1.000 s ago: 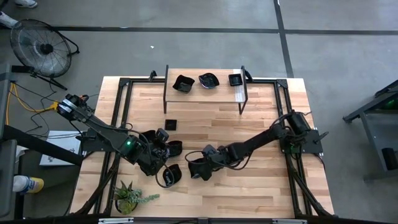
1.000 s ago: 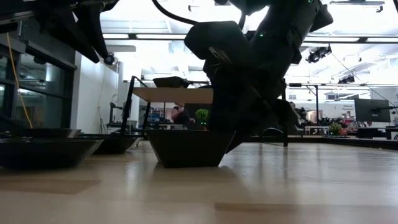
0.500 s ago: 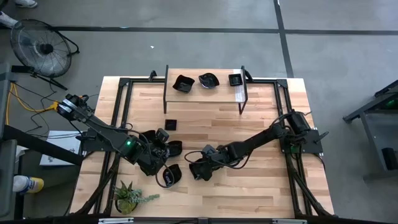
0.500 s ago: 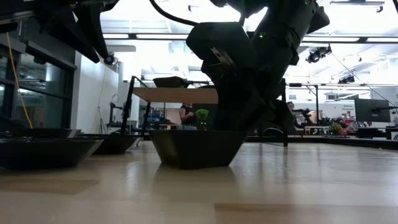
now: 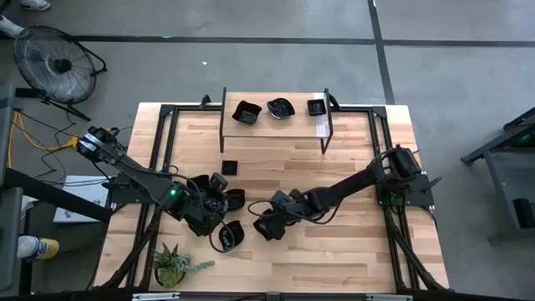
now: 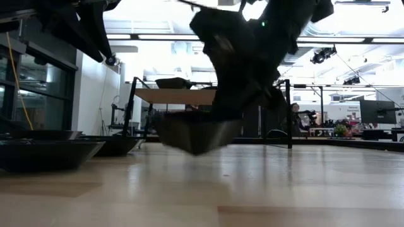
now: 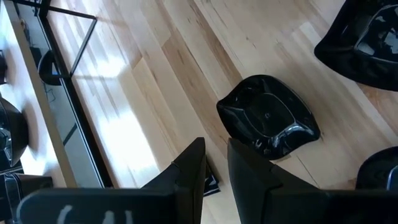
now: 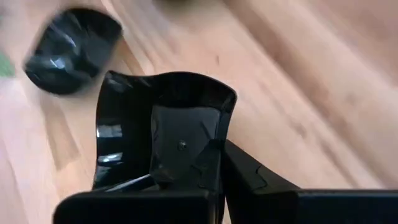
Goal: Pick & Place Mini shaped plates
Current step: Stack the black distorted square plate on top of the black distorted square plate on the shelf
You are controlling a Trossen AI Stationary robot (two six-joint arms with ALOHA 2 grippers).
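My right gripper is shut on a glossy black wavy-edged mini plate near the table's middle. In the low view that plate hangs just above the wood. My left gripper hovers over the near left part of the table with a narrow gap between its fingers and nothing between them. A wavy black plate lies flat on the wood ahead of it. More black plates rest on their bases around it, and a small square one lies farther back. My right gripper pinches the plate's rim wall with one finger inside the dish and the other outside it. The fingers slant down from the table's right side. The plate is lifted clear of the table and tilted.
A raised shelf at the far edge carries three black plates. A green potted plant stands at the near left corner. Bare wood lies to the right of the held plate and toward the near edge.
My right gripper has shut on the plate's rim, rolled a little and risen slightly. The plate, which stood flat on the table, is now lifted just clear and tipped to one side.
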